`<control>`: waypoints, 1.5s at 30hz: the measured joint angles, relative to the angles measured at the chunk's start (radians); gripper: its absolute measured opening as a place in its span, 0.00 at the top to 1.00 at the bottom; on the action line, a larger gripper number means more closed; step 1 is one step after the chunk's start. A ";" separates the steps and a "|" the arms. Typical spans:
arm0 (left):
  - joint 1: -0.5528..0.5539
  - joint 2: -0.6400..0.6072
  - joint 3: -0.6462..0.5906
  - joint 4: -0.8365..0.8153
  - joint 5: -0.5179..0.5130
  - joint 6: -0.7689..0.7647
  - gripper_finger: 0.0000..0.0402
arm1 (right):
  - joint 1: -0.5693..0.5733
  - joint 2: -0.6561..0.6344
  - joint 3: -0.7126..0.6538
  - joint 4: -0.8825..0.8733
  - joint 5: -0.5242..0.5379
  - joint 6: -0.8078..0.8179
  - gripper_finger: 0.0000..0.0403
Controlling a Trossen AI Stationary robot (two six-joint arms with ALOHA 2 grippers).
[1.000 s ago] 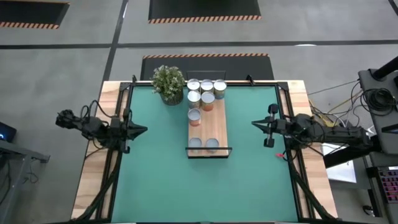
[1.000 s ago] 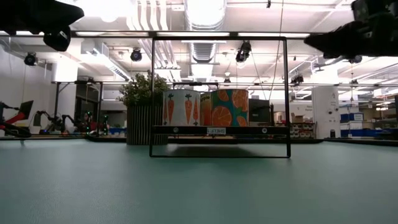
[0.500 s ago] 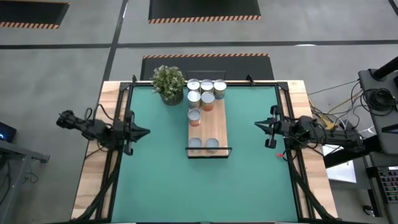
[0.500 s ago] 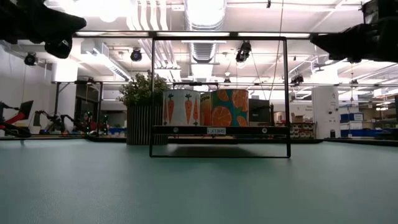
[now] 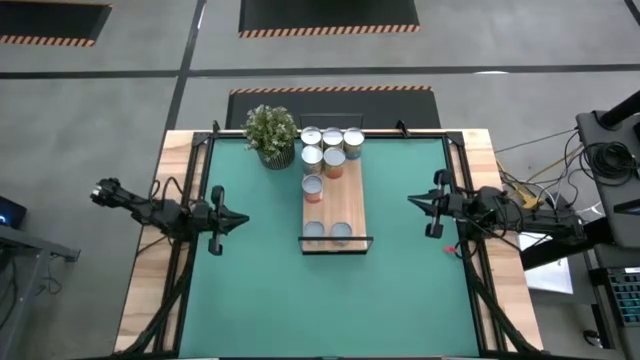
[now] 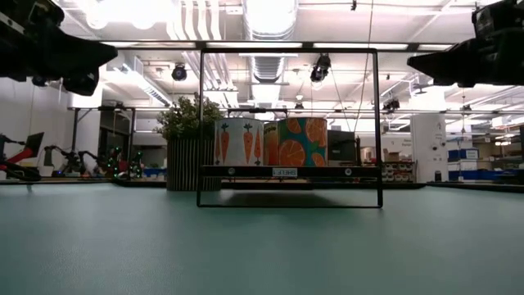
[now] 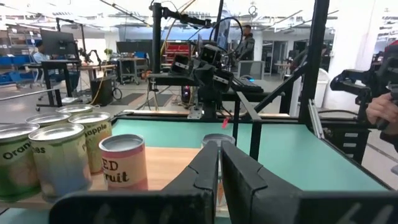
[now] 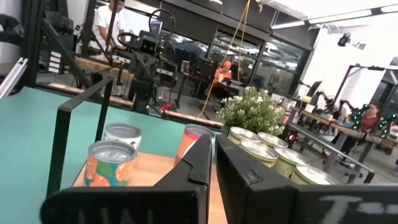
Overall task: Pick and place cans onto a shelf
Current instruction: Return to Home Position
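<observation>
The shelf [image 5: 345, 200], a wooden board with a black wire frame, lies in the middle of the green mat. Several cans stand upright on it: a cluster at its far end [image 5: 332, 140], a red one [image 5: 313, 188] toward the middle, and two at its near end [image 5: 328, 232]. My left gripper [image 5: 245, 219] hovers shut over the mat's left edge, pointing level toward the shelf. My right gripper [image 5: 410, 200] hovers shut over the mat's right side, pointing at the shelf from the other side. Both hold nothing. In the left wrist view the shut fingers [image 7: 219, 149] stand before the cans [image 7: 62, 155].
A potted green plant [image 5: 271, 133] stands at the far edge, just left of the shelf's far end. Black rails [image 5: 190, 250] run along both table sides. Bare green mat [image 5: 330, 300] lies between the shelf and the near edge. People show in the room beyond.
My left gripper has sunk lower and drifted a little toward the table's near edge and the shelf, staying shut and level. The cans and the shelf have not moved.
</observation>
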 joint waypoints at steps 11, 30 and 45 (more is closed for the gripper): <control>0.000 0.009 0.000 0.013 -0.031 0.004 1.00 | 0.000 0.020 0.000 -0.030 0.000 0.069 0.97; 0.000 0.013 0.000 0.013 -0.030 0.003 1.00 | 0.000 0.045 -0.001 -0.030 0.000 0.126 0.97; 0.000 0.014 0.000 0.012 -0.029 0.003 1.00 | 0.000 0.045 -0.002 -0.030 0.000 0.125 0.97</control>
